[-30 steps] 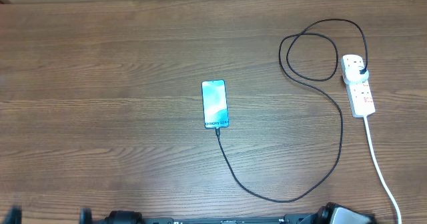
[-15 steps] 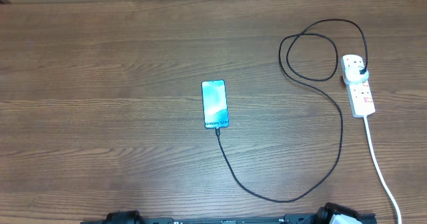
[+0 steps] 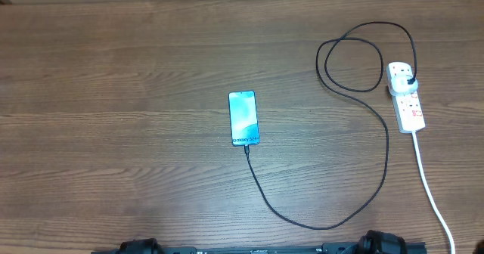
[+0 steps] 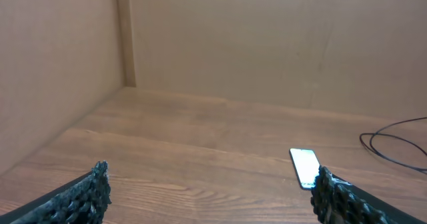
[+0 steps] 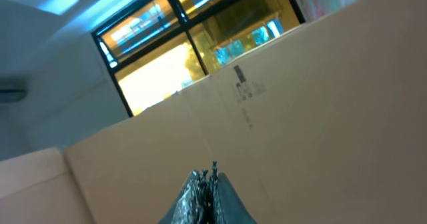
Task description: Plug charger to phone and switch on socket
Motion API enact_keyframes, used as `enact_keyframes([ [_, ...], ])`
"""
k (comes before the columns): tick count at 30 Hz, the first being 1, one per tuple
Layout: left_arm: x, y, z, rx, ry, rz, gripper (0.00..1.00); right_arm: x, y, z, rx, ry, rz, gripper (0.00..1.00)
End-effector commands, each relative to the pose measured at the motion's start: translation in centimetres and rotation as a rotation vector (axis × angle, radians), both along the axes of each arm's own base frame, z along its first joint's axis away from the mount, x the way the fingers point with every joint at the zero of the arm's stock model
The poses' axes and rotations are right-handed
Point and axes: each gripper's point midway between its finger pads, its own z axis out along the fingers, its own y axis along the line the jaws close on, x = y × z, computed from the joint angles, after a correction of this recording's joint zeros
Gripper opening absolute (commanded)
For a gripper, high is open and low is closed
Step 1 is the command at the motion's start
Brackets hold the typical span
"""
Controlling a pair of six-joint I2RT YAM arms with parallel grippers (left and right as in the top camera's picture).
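Black charger cable [image 3: 387, 152]: loops across the wooden table [image 3: 113, 133]. Its small connector [image 3: 247, 147] meets the near end of the phone, and its plug [image 3: 409, 78] sits in the far outlet of the power strip.
Phone [image 3: 243, 118]: flat at the table's centre with its teal screen lit, in the same place as half a second ago.
Power strip [image 3: 406, 97]: at the right edge and unmoved. Its red-marked switches are too small to read as on or off.
Change: the pale arm part that showed at the overhead view's bottom right has dropped out of sight, leaving only dark bases at the near edge.
Left gripper [image 4: 212, 174]: fingers spread wide and empty, high above the table, with the phone [image 4: 305, 166] well ahead.
Right gripper [image 5: 208, 177]: fingers pressed together on nothing, tipped up toward a cardboard wall [image 5: 333, 117].
Meaning: both arms look withdrawn and the cable seems joined at both ends, but the task is probably not finished yet, and the switch cannot be confirmed.
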Motion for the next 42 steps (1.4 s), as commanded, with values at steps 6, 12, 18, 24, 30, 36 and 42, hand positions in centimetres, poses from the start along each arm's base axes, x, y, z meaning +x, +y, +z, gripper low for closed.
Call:
enact_keyframes([
  [6, -0.1, 0.0, -0.1, 0.012, -0.004, 0.008, 1.00, -7.1, 2.0, 0.1, -0.050, -0.155, 0.016, 0.04],
  [12, 0.9, -0.1, 2.8, 0.016, -0.110, -0.001, 1.00, -10.3, 2.8, 0.0, -0.076, -0.228, 0.004, 0.04],
  [18, 8.8, -0.9, 2.4, 0.011, -0.057, -0.094, 1.00, -11.4, 3.1, 0.1, -0.084, -0.258, 0.000, 0.04],
  [24, 19.8, -1.9, 0.1, 0.014, -0.082, -0.212, 1.00, -12.0, 3.3, 0.8, -0.093, -0.296, 0.000, 0.04],
  [30, 26.5, -2.6, -4.1, 0.027, -0.135, -0.288, 1.00, -14.1, 3.7, 2.6, -0.114, -0.400, 0.018, 0.04],
  [36, 30.0, -2.4, -9.1, 0.027, -0.138, -0.294, 1.00, -16.5, 4.5, 2.9, -0.140, -0.449, 0.042, 0.04],
  [42, 31.3, -2.2, -12.3, 0.026, -0.130, -0.289, 1.00, -19.6, 5.4, 0.9, -0.164, -0.513, 0.050, 0.04],
])
